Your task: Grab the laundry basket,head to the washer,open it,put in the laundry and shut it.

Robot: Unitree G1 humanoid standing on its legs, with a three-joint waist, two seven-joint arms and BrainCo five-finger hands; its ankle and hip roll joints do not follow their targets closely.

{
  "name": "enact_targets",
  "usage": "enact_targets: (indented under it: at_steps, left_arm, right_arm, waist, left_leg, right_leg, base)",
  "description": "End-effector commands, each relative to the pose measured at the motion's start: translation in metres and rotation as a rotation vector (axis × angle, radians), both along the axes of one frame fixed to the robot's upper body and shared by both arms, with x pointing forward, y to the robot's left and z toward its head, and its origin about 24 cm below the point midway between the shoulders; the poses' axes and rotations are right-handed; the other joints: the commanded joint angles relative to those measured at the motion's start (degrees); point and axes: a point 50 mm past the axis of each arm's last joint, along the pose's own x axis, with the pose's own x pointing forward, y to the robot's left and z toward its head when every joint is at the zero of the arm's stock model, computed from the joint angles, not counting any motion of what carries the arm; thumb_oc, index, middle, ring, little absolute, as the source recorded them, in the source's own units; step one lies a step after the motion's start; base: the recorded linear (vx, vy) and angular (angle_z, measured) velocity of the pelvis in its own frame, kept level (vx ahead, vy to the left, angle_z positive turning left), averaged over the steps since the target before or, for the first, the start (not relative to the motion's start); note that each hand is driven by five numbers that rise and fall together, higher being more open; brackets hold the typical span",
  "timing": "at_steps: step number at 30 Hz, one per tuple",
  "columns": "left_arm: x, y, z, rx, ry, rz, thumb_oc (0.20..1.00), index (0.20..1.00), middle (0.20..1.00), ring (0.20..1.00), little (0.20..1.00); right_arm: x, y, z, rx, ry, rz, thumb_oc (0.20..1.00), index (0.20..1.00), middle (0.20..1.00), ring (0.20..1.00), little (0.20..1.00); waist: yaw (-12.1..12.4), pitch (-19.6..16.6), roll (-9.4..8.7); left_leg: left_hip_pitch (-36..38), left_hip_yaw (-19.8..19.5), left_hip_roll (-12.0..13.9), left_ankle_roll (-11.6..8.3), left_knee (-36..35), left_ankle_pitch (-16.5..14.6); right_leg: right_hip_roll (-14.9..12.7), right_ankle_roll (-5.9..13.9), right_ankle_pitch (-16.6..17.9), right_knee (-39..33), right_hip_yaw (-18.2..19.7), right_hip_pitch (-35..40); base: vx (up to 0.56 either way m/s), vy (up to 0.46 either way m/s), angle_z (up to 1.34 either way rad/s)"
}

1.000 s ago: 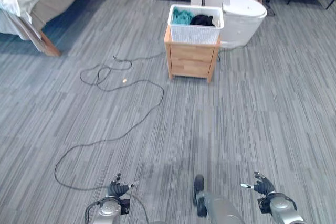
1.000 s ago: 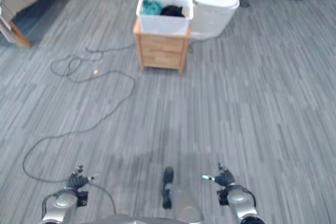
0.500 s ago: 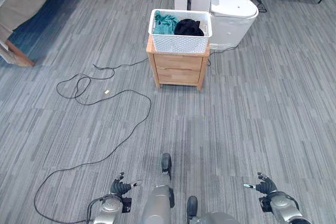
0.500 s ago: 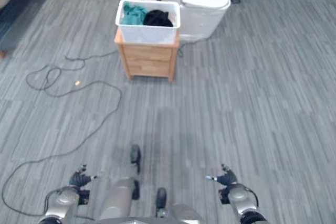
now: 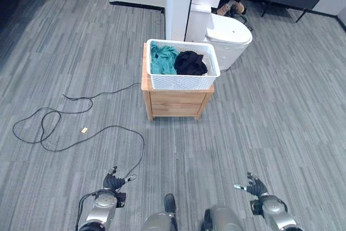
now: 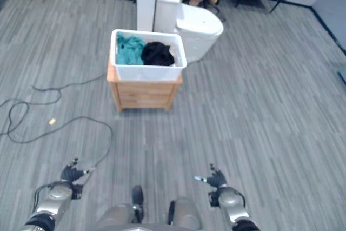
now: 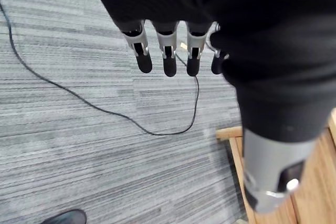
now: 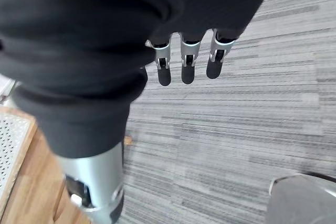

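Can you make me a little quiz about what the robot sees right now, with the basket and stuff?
1. True or false: the white laundry basket sits on the floor.
2. Which clothes lie in the basket? A) a teal piece and a black piece B) only red socks C) nothing
3. Fill in: the left hand and the right hand both hang with straight fingers and hold ____.

Key:
1. False. It sits on top of the small wooden cabinet.
2. A
3. nothing
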Motion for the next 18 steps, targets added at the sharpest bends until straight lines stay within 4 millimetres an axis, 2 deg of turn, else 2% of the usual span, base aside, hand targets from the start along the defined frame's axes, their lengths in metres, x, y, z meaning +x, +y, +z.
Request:
enact_targets:
  at_steps: [1, 4, 5, 7, 8, 9, 10, 11, 13, 15, 16, 18]
  left_arm:
    - [-0.010, 0.005, 0.000, 0.012, -0.007, 0.008, 1.000, 1.000, 1.000, 1.000, 1.000]
    - [-0.011, 0.001, -0.003, -0.001, -0.003, 0.015, 1.000, 1.000, 1.000, 1.000, 1.000]
    - [-0.011, 0.001, -0.003, -0.002, -0.003, 0.015, 1.000, 1.000, 1.000, 1.000, 1.000]
    - [-0.010, -0.001, -0.005, -0.007, -0.002, 0.021, 1.000, 1.000, 1.000, 1.000, 1.000]
    - [-0.010, -0.001, -0.005, -0.008, -0.002, 0.021, 1.000, 1.000, 1.000, 1.000, 1.000]
    - [-0.010, -0.002, -0.005, -0.005, 0.000, 0.005, 1.000, 1.000, 1.000, 1.000, 1.000]
    - [-0.010, -0.004, -0.005, -0.005, 0.002, -0.007, 1.000, 1.000, 1.000, 1.000, 1.000]
    - [-0.010, -0.004, -0.005, -0.005, 0.002, -0.007, 1.000, 1.000, 1.000, 1.000, 1.000]
    - [-0.015, -0.008, -0.010, -0.022, 0.017, -0.003, 1.000, 1.000, 1.000, 1.000, 1.000]
    - [-0.016, -0.015, -0.012, -0.039, 0.023, -0.023, 1.000, 1.000, 1.000, 1.000, 1.000]
    - [-0.014, -0.017, -0.011, -0.045, 0.017, -0.028, 1.000, 1.000, 1.000, 1.000, 1.000]
    - [-0.012, -0.018, -0.011, -0.047, 0.012, -0.031, 1.000, 1.000, 1.000, 1.000, 1.000]
  right_arm:
    - [0.015, -0.021, 0.014, -0.056, -0.059, -0.002, 1.000, 1.000, 1.000, 1.000, 1.000]
    - [0.016, -0.024, 0.017, -0.062, -0.069, -0.001, 1.000, 1.000, 1.000, 1.000, 1.000]
    - [0.016, -0.024, 0.017, -0.063, -0.068, -0.001, 1.000, 1.000, 1.000, 1.000, 1.000]
    - [0.014, -0.025, 0.015, -0.068, -0.059, 0.000, 1.000, 1.000, 1.000, 1.000, 1.000]
    - [0.013, -0.025, 0.015, -0.068, -0.059, 0.000, 1.000, 1.000, 1.000, 1.000, 1.000]
    - [0.010, -0.027, 0.014, -0.066, -0.053, -0.009, 1.000, 1.000, 1.000, 1.000, 1.000]
    - [0.005, -0.031, 0.012, -0.068, -0.043, -0.020, 1.000, 1.000, 1.000, 1.000, 1.000]
    - [0.005, -0.031, 0.012, -0.067, -0.044, -0.020, 1.000, 1.000, 1.000, 1.000, 1.000]
    - [0.001, -0.035, 0.010, -0.074, -0.030, -0.034, 1.000, 1.000, 1.000, 1.000, 1.000]
    - [0.001, -0.041, 0.013, -0.066, -0.047, -0.064, 1.000, 1.000, 1.000, 1.000, 1.000]
    - [0.002, -0.044, 0.014, -0.072, -0.049, -0.070, 1.000, 1.000, 1.000, 1.000, 1.000]
    - [0.003, -0.045, 0.016, -0.076, -0.054, -0.071, 1.000, 1.000, 1.000, 1.000, 1.000]
  waist:
    - [-0.31, 0.25, 0.43]
    - [-1.39, 0.93, 0.38]
    - [-1.43, 1.17, 0.54]
    - [-2.38, 1.14, 0.49]
    - [-2.44, 1.23, 0.59]
    - [-2.69, 1.08, 0.26]
    - [-2.91, 0.17, 0.15]
    - [-2.97, 0.05, 0.03]
    - [-3.27, -1.26, 0.60]
    - [-3.46, -1.50, 1.33]
    - [-3.43, -1.55, 1.07]
    - [-3.33, -1.36, 0.97]
  left_leg:
    - [-4.25, -1.84, 5.21, -3.45, 5.88, -5.82]
    - [-1.61, -3.01, 3.68, -3.79, 5.15, -7.11]
    - [-1.30, -3.12, 3.79, -3.81, 5.23, -7.34]
    - [0.75, -4.15, 2.70, -4.66, 4.74, -8.52]
    - [0.85, -4.24, 2.78, -4.69, 4.77, -8.59]
    - [1.63, -5.28, 2.12, -5.08, 5.42, -9.93]
    - [2.44, -5.85, 1.99, -5.97, 7.01, -11.77]
    - [2.27, -5.87, 1.88, -5.95, 6.96, -11.61]
    - [2.85, -5.94, 3.06, -7.17, 8.90, -12.53]
    - [0.26, -5.79, 5.67, -9.76, 18.11, -8.07]
    - [-1.49, -5.61, 6.04, -9.86, 20.08, -6.76]
    - [-3.34, -5.65, 6.33, -9.44, 20.91, -6.94]
  right_leg:
    - [1.77, 0.64, 7.61, -17.06, -3.86, 3.73]
    - [2.43, 1.17, 9.62, -23.78, -4.07, 0.79]
    - [2.52, 1.19, 9.48, -23.78, -4.19, 1.17]
    - [2.15, 1.56, 11.56, -29.16, -4.69, -1.14]
    - [2.22, 1.56, 11.55, -29.25, -4.81, -0.95]
    - [2.55, 1.70, 11.51, -31.18, -3.42, 0.43]
    - [3.01, 0.63, 12.30, -31.79, -2.16, 2.02]
    - [2.91, 0.63, 12.40, -31.86, -2.16, 1.88]
    - [2.99, -0.33, 11.76, -31.51, -3.29, 3.22]
    - [3.92, -2.14, 10.49, -32.23, -4.12, 6.26]
    - [3.75, -2.62, 9.80, -32.64, -4.48, 6.96]
    - [3.76, -3.05, 9.13, -32.77, -4.51, 7.58]
  base:
    - [0.24, 0.035, -0.15]
    - [0.25, -0.004, 0.14]
    - [0.22, -0.031, 0.26]
    - [0.33, -0.085, 0.18]
    - [0.37, -0.128, 0.47]
    - [0.37, -0.163, 0.47]
    - [0.37, -0.163, 0.33]
    - [0.36, -0.161, 0.26]
    - [0.36, -0.175, 0.76]
    - [0.36, -0.219, 0.79]
    - [0.19, -0.131, 0.35]
    - [0.14, -0.060, -0.04]
